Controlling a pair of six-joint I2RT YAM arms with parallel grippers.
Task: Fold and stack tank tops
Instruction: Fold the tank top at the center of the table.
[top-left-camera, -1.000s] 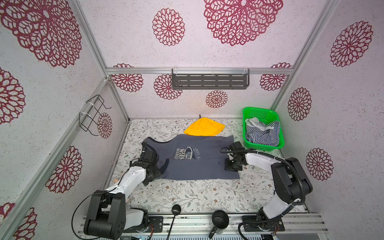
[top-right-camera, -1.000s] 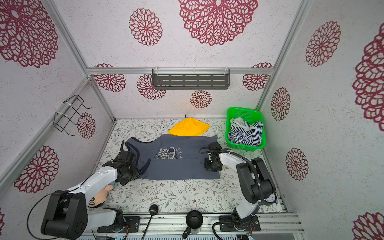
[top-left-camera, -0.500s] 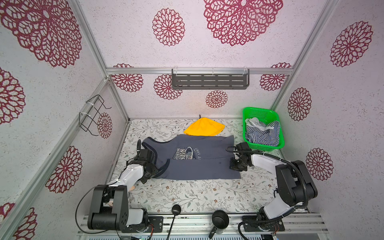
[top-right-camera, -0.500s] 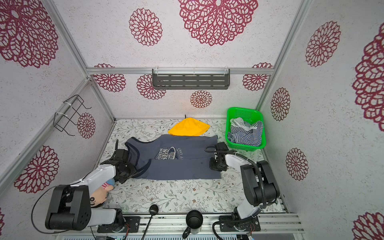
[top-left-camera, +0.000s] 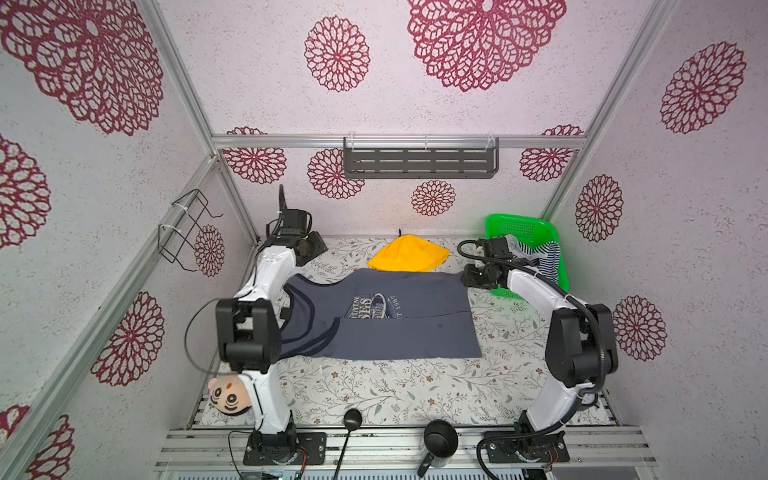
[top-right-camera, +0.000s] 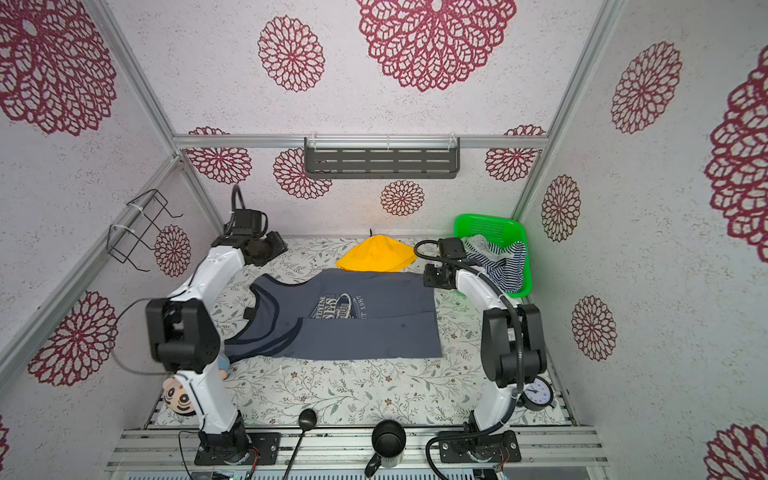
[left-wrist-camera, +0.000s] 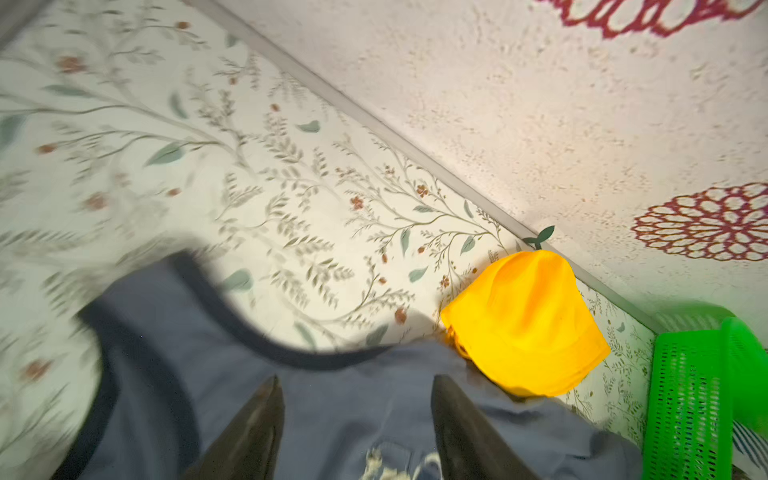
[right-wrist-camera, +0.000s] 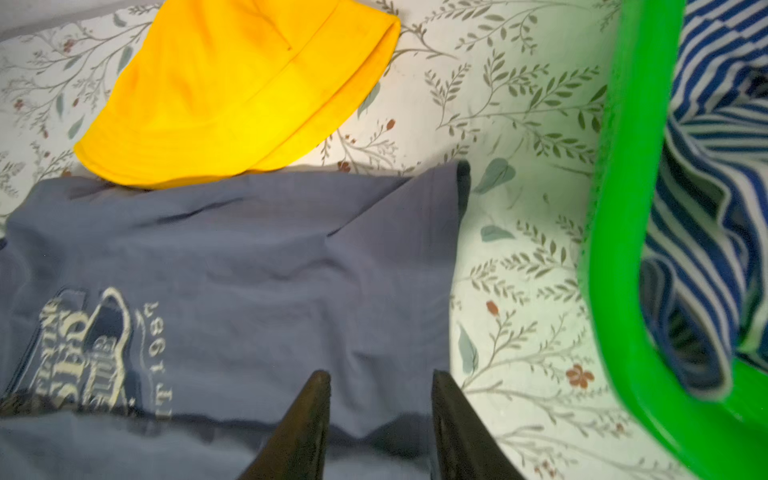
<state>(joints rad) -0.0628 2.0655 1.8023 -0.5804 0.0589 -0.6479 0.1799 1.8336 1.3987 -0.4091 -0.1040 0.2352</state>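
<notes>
The grey tank top (top-left-camera: 395, 328) lies crosswise; left gripper (left-wrist-camera: 355, 380) and right gripper (right-wrist-camera: 380, 374) hang over its far corners, jaws parted, empty.

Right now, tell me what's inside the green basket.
The green basket holds a crumpled navy-and-white striped tank top. It covers the basket's floor, so anything beneath it cannot be seen.
</notes>
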